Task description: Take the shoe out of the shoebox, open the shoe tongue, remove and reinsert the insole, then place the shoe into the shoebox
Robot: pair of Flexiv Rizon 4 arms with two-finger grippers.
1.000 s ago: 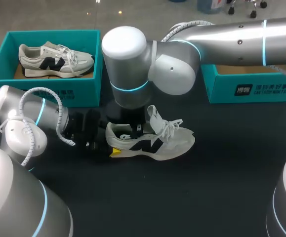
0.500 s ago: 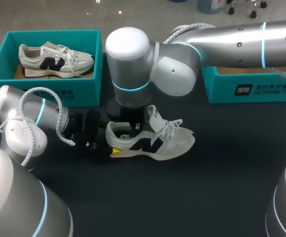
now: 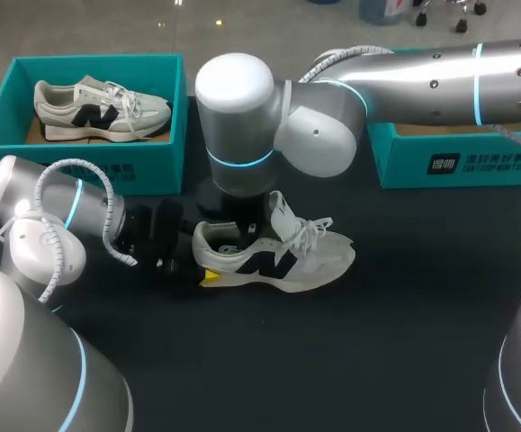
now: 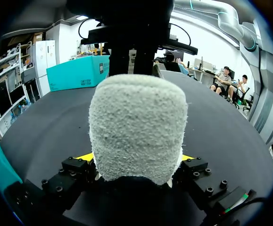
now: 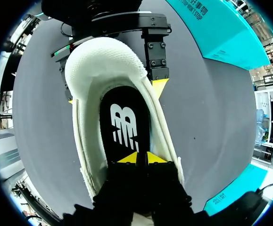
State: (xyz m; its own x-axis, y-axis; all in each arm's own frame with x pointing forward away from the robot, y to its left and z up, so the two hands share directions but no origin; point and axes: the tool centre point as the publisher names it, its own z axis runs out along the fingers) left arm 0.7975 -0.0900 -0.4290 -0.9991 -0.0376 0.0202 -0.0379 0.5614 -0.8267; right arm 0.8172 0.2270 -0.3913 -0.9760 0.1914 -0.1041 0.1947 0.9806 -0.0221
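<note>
A white sneaker with a black logo lies on its sole on the black table, toe to the right. My left gripper clasps its heel from both sides, with a yellow tip against each flank. My right arm stands over the shoe's opening and hides its own gripper in the head view. In the right wrist view my right gripper is down inside the shoe, its yellow tips nearly together on the black insole, which lies flat. The left gripper shows beyond the heel.
A teal shoebox at the back left holds a second matching sneaker. Another teal box stands at the back right, behind my right arm. Bare black tabletop lies in front of the shoe.
My right arm has shifted slightly to the right over the shoe. The shoe and the left arm have stayed put.
</note>
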